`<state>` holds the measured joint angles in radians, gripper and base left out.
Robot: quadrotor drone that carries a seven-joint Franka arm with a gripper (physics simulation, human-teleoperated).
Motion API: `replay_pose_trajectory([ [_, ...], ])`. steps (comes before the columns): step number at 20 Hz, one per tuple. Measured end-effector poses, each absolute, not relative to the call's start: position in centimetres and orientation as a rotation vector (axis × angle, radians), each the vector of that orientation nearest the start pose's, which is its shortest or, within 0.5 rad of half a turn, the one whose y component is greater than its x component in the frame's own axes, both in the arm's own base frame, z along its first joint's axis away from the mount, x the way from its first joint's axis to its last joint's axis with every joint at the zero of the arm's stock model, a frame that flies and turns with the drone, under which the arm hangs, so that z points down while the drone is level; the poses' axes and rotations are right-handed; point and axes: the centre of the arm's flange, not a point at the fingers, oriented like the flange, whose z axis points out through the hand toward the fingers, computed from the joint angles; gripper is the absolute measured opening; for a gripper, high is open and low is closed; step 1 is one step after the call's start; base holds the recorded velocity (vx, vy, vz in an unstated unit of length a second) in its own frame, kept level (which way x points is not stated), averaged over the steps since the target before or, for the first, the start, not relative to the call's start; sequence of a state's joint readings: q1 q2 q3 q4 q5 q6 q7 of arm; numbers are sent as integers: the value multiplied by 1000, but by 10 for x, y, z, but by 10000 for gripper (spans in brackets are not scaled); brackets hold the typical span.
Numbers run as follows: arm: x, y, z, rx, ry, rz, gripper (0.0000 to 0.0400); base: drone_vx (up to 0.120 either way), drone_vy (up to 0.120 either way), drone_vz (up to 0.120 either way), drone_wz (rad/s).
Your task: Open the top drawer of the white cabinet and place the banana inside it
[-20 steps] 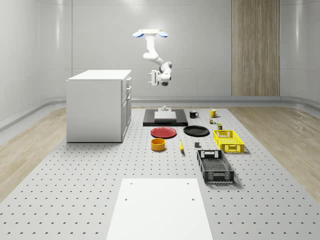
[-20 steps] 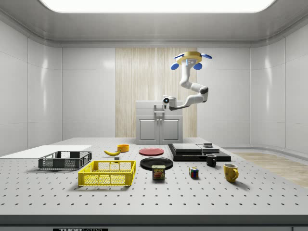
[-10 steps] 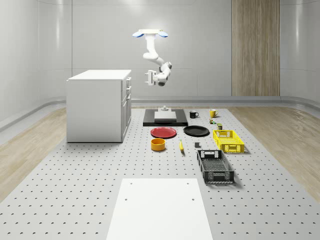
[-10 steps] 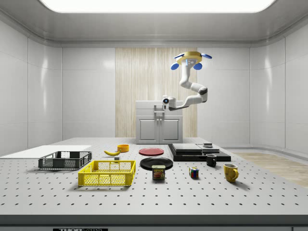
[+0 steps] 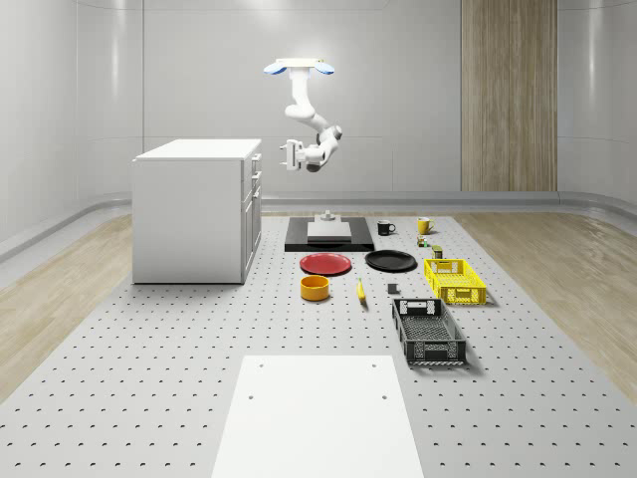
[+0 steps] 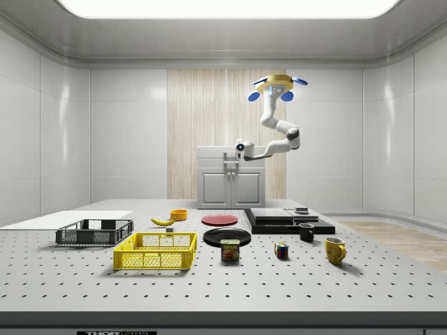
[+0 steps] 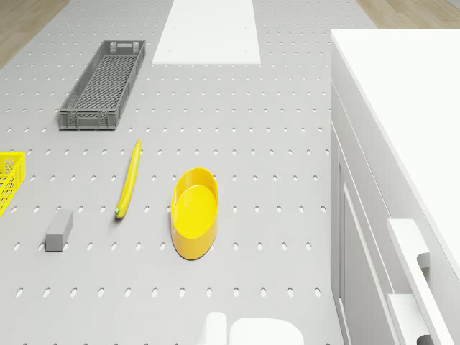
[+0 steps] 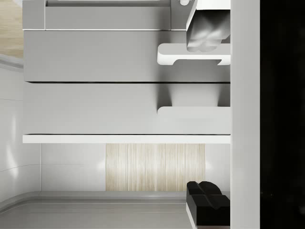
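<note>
The white cabinet [image 5: 194, 211] stands at the whole-scene view's left, all its drawers shut. The banana [image 5: 360, 290] lies on the table beside a yellow bowl [image 5: 315, 288]; in the drone view the banana [image 7: 128, 180] lies next to that bowl [image 7: 195, 212]. The drone [image 5: 299, 67] hovers high, to the right of the cabinet and over the table's far part. My gripper [image 5: 289, 154] hangs at top-drawer height, a short gap from the drawer fronts. In the wrist view the gripper [image 8: 207, 114] is open and lines up with the top drawer's handle [image 8: 190, 112].
A black platform [image 5: 328, 236], red plate [image 5: 326, 263] and black plate [image 5: 390, 261] lie under the arm. A yellow crate [image 5: 454, 280], grey crate [image 5: 427, 331], mugs and small items sit to the right. A white mat [image 5: 318, 413] covers the near table.
The gripper has moved toward the cabinet's drawer fronts and stayed at about the same height. The drone has kept its place and the banana has not moved.
</note>
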<state>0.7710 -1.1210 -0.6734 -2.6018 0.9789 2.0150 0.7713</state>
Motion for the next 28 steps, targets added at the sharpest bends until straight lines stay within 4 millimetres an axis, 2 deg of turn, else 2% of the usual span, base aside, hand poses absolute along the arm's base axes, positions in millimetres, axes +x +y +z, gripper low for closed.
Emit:
replay_pose_trajectory([
  [12,346,46,591,-1483,612,613,400,0,0,0,0],
  [21,354,85,592,-1483,611,613,400,0,0,0,0],
  [28,356,102,605,-1483,611,613,400,0,0,0,0],
])
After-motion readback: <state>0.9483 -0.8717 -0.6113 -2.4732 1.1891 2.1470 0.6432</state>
